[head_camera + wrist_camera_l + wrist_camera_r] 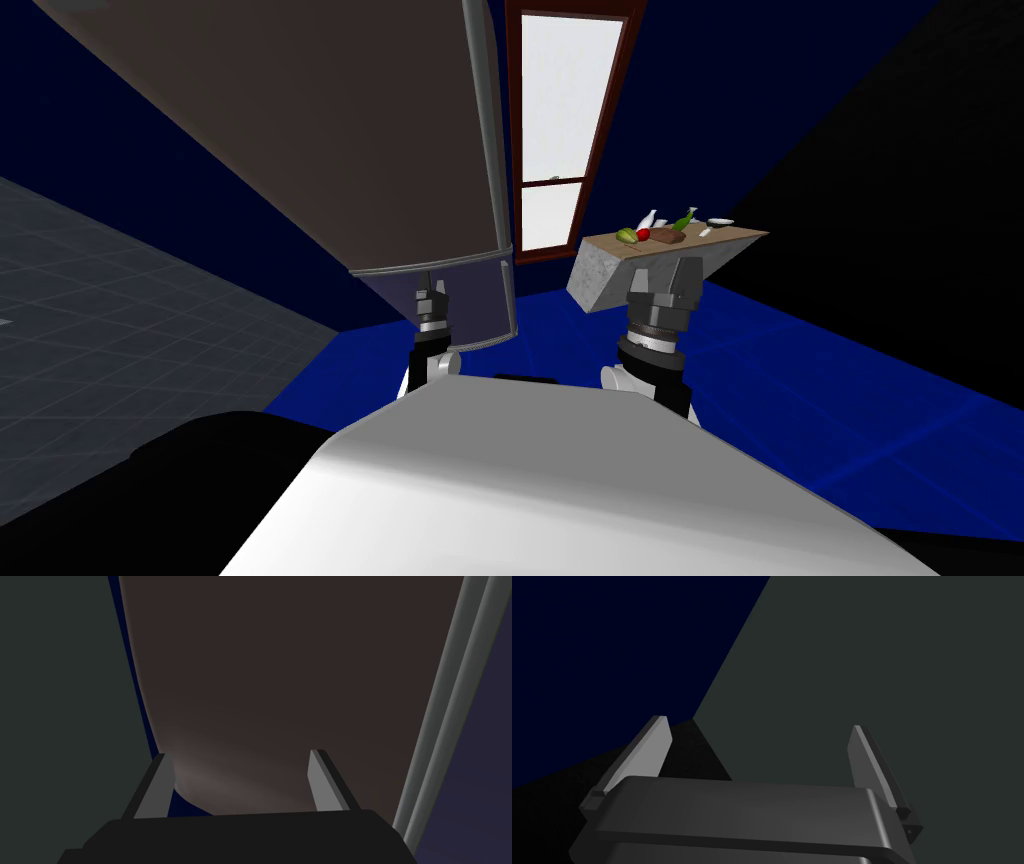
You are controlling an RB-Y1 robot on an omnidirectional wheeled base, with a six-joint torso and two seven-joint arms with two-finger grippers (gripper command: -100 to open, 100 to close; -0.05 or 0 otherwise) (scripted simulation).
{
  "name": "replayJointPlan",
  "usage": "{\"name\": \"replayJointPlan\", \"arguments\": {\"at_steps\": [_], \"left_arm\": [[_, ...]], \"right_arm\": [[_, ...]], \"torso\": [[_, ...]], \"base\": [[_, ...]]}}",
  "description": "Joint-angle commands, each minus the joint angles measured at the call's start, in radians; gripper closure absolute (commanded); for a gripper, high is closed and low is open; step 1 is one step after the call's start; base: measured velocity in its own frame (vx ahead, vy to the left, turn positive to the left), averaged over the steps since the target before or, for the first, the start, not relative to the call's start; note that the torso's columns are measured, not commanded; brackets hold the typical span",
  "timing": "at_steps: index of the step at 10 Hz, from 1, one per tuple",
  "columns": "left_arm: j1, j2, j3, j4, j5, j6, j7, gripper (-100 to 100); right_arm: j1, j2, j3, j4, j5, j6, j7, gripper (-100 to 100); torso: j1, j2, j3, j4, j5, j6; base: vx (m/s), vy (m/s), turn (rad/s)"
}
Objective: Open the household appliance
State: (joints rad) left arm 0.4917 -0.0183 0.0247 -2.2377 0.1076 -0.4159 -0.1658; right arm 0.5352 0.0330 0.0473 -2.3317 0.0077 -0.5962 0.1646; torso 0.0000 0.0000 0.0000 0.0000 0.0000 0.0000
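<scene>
Left gripper (241, 754), fingers (327, 786) apart, points up the brown appliance door (300, 676).

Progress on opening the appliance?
Done: standing at the brown appliance, its door apparently shut. In hand: left gripper, open, faces the door, beside the grey handle, not on it. Remaining: grip handle, pull. Right gripper open, holding nothing.

Clearance about the arms: the brown door (300, 666) of the appliance stood close ahead of the left gripper (240, 761), closing that way; its fingers were spread, nothing between them; the grey handle (452, 691) ran just beside, on the right arm's side, unobstructed; the right gripper (664, 285), fingers apart, sat near the counter (598, 272); the blue floor (545, 320) between appliance and counter lay open.
</scene>
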Motion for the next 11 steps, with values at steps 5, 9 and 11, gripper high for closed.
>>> {"name": "replayJointPlan", "arguments": {"at_steps": [5, 9, 11], "left_arm": [[0.000, 0.000, 0.000, 0.000, 0.000, 0.000, 0.000, 0], [0.000, 0.000, 0.000, 0.000, 0.000, 0.000, 0.000, 0], [-0.028, 0.060, 0.001, 0.019, -0.013, 0.019, -0.002, -100]], "right_arm": [[0.000, 0.000, 0.000, 0.000, 0.000, 0.000, 0.000, 0], [0.000, 0.000, 0.000, 0.000, 0.000, 0.000, 0.000, 0], [0.000, 0.000, 0.000, 0.000, 0.000, 0.000, 0.000, 0]], "torso": [[0.000, 0.322, -0.644, 0.322, 0.000, 0.000], [0.000, 0.618, -1.234, 0.617, 0.000, 0.000], [0.000, 0.725, -1.451, 0.724, 0.000, 0.000]], "base": [[0.000, 0.000, 0.000], [0.000, 0.000, 0.000], [0.003, -0.001, 0.001]]}}
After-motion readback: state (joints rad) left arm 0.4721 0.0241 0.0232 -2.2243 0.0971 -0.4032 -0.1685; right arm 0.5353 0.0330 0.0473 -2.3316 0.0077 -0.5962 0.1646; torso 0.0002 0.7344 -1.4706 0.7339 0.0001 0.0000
